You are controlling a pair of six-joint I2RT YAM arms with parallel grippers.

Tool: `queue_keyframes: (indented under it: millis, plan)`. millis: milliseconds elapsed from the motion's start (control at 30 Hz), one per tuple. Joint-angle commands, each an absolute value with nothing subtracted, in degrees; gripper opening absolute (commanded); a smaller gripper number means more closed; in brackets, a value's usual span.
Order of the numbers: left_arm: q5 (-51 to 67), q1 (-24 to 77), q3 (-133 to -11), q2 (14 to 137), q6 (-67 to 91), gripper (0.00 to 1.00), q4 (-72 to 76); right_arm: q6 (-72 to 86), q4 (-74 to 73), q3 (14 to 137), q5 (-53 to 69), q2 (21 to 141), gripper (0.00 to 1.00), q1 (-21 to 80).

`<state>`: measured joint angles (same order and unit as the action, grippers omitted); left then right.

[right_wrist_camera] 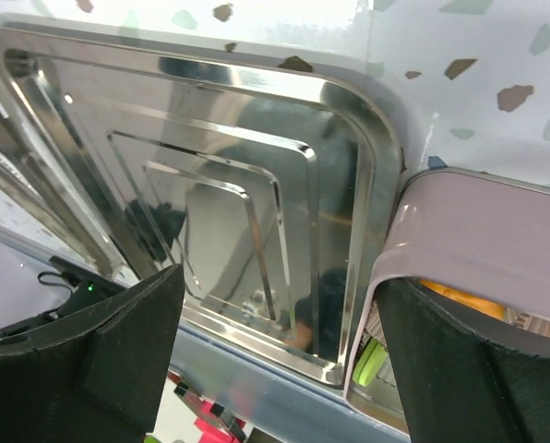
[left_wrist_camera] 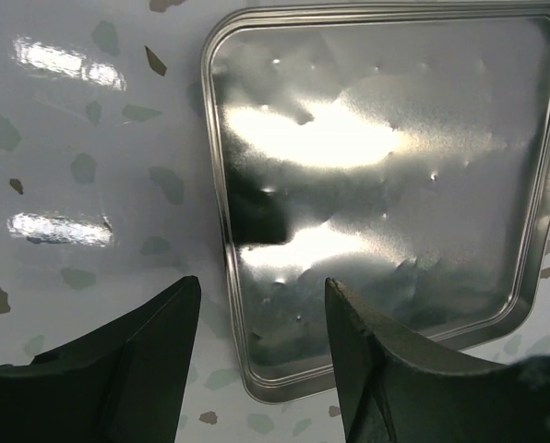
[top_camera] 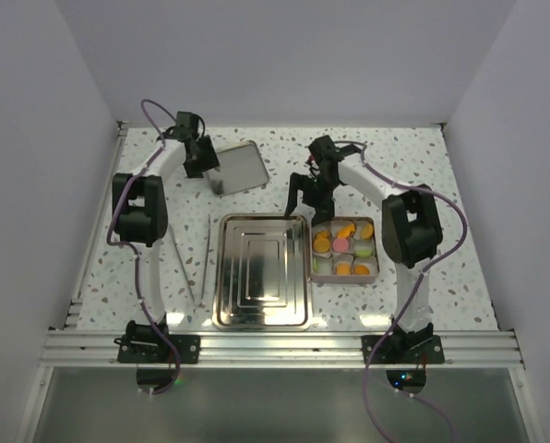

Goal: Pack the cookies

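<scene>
My left fingers (left_wrist_camera: pixel 137 369) stand apart and hold nothing; the near rim of the lid (left_wrist_camera: pixel 386 185) runs into the gap between them, and most of the lid spreads ahead of the right fingertip; I cannot tell whether the tips touch the table (left_wrist_camera: pixel 63 120); my right fingers (right_wrist_camera: pixel 100 360) are wide and empty too, with the steel tray (right_wrist_camera: pixel 257 185) filling the space between and ahead of them and the rim of the tin (right_wrist_camera: pixel 478 231) just at the right fingertip; the cookies (top_camera: pixel 342 247) sit in the tin's compartments, close under the right fingers, orange and green ones peeking past that rim in the wrist view; I see none outside the tin, so I judge the filling done and the closing in hand; next I would ease the left fingers down astride the lid's rim and pinch it; the lid is thin, shiny and lies flat, so it may slide instead of lifting; the right fingers should back away from the tin so the lid can come over it squarely
</scene>
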<state>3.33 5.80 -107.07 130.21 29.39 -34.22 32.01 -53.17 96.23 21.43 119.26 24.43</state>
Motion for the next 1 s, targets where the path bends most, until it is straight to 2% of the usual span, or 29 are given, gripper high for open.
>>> queue_keyframes:
  millis: [0, 300, 633, 967]
  plan:
    - [0.8, 4.2, -107.2, 126.1, 29.2, 0.61, -34.0, 29.8, -51.5, 99.3, 24.4, 117.2, 0.87, 24.4]
    - [1.1, 4.0, -105.4, 128.2, 29.4, 0.55, -32.2, 25.4, -62.2, 98.2, 13.1, 106.2, 0.89, 24.1]
    - [2.0, 4.0, -105.9, 131.7, 29.3, 0.3, -31.0, 26.3, -67.8, 94.3, 9.4, 91.0, 0.91, 21.1]
    - [3.6, 4.7, -108.3, 134.9, 28.5, 0.23, -31.6, 24.7, -70.3, 91.6, 9.5, 84.0, 0.93, 14.4]
